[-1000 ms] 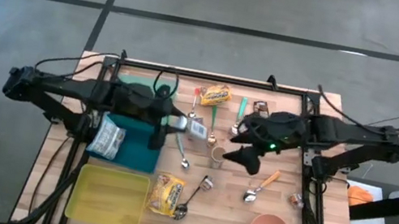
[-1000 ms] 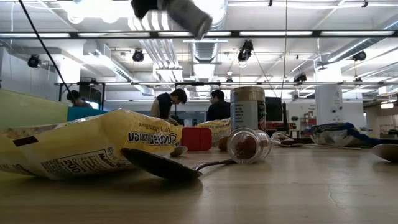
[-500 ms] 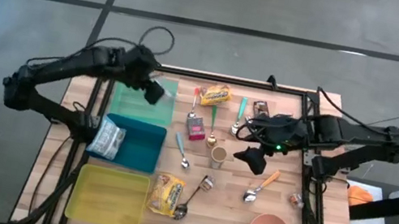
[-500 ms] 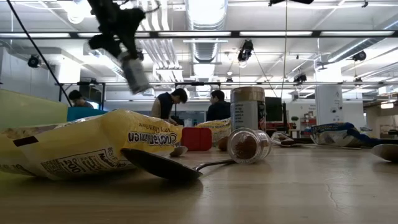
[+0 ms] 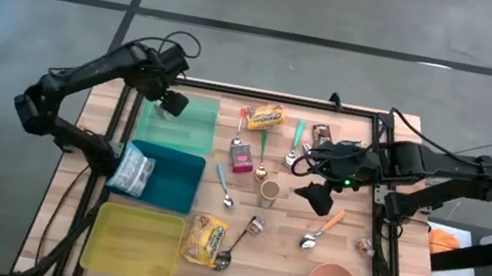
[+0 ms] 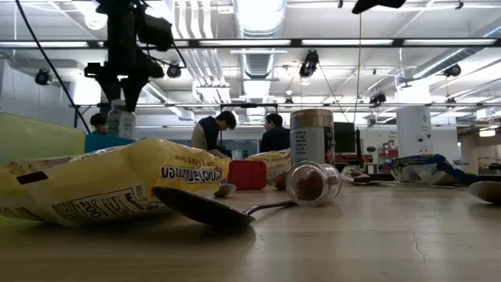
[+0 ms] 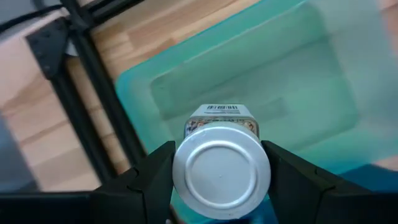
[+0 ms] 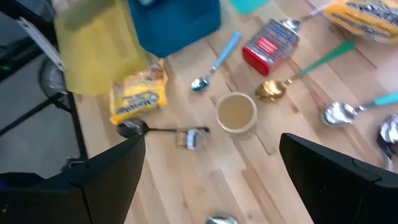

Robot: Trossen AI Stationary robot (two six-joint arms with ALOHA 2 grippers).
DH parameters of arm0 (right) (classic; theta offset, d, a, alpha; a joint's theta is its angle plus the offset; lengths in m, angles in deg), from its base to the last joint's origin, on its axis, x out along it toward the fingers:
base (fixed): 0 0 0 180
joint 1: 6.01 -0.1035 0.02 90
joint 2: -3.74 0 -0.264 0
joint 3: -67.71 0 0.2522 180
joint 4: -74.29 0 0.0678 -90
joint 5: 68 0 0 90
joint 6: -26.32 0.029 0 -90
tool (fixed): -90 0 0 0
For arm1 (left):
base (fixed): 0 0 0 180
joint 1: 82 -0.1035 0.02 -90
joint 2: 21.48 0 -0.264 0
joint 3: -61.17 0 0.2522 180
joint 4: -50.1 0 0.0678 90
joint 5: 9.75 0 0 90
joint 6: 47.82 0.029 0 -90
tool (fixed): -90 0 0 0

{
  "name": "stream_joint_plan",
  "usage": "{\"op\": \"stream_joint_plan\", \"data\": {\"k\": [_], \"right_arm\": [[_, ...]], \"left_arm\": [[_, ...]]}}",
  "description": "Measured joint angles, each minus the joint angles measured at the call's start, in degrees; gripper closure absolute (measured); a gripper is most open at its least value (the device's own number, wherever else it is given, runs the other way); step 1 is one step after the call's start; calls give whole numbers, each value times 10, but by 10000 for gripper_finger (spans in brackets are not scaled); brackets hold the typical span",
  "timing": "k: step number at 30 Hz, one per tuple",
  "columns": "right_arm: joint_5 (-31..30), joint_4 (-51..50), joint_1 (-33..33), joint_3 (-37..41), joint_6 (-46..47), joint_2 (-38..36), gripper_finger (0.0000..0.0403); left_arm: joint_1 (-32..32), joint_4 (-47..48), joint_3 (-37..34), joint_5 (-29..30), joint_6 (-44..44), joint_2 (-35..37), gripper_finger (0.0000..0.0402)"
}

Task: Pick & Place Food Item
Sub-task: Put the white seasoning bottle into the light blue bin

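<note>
While left hand (image 7: 214,180) grips jar (image 7: 217,165) (barcode wrist-view only); right hand (image 8: 208,180) wide, empty.

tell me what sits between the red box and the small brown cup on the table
In the high view, a gold spoon lies between the red box and the brown cup; the right wrist view shows the same.

Jar (image 7: 219,165) lid smooth matt metal (bin (image 7: 323,81) translucent plastic), table (image 5: 284,267) wood.

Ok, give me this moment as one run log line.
left pincer: shut on spice jar | position: over light green bin | right pincer: open, above table centre
</note>
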Motion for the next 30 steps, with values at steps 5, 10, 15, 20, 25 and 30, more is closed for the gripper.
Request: {"op": "stream_joint_plan", "data": {"k": [5, 10, 15, 20, 25, 30], "right_arm": [[-1, -8, -4, 0, 1, -1, 34], [-10, -10, -8, 0, 0, -1, 34], [-15, -11, -13, 0, 0, -2, 34], [-17, -11, -23, 0, -1, -2, 34], [-30, -12, -30, 0, -1, -2, 34], [-30, -12, -30, 0, -4, -2, 34]], "left_arm": [[-9, -3, 0, 53, 2, -39, 188], [-31, -11, 0, 37, 4, -84, 188], [-60, -26, 0, 33, 17, -113, 188], [-97, -71, -16, 24, 23, -103, 188], [-119, -120, -66, -6, 23, -70, 188], [-120, -143, -115, -2, 11, -51, 188]]}}
